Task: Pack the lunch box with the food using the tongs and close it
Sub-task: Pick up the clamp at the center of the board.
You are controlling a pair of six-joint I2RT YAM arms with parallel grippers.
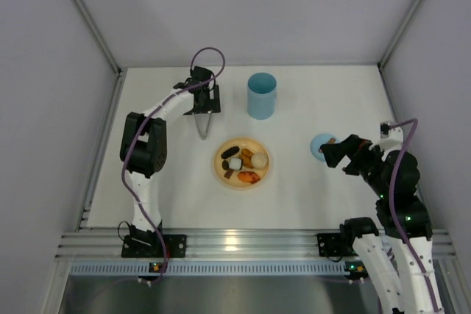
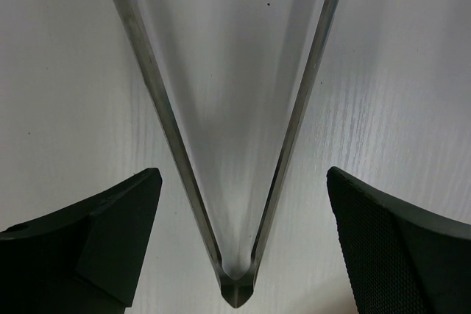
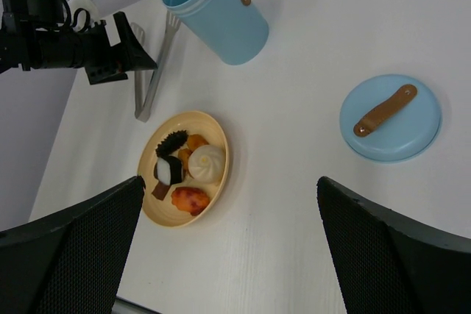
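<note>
The silver tongs [image 1: 204, 129] lie flat on the table left of the lunch box, joined end toward the plate. My left gripper [image 1: 204, 108] hovers over them, open. In the left wrist view its fingers [image 2: 96, 248] stand on either side of the tongs' joined end [image 2: 237, 288] without touching the arms. The light-blue lunch box [image 1: 261, 95] stands upright and open [image 3: 217, 9]. The food [image 1: 241, 161] sits on a yellow plate [image 1: 218, 170]: a white bun [image 3: 206, 163], dark, tan and orange-red pieces. My right gripper [image 1: 333, 156] is open and empty, raised [image 3: 229, 182] over bare table.
A flat light-blue lid [image 1: 321, 145] with a brown tab lies right of the plate, just beside my right gripper [image 3: 390, 117]. White walls close the table at the back and both sides. The left gripper [image 3: 110, 49] shows above the tongs [image 3: 156, 75] in the right wrist view.
</note>
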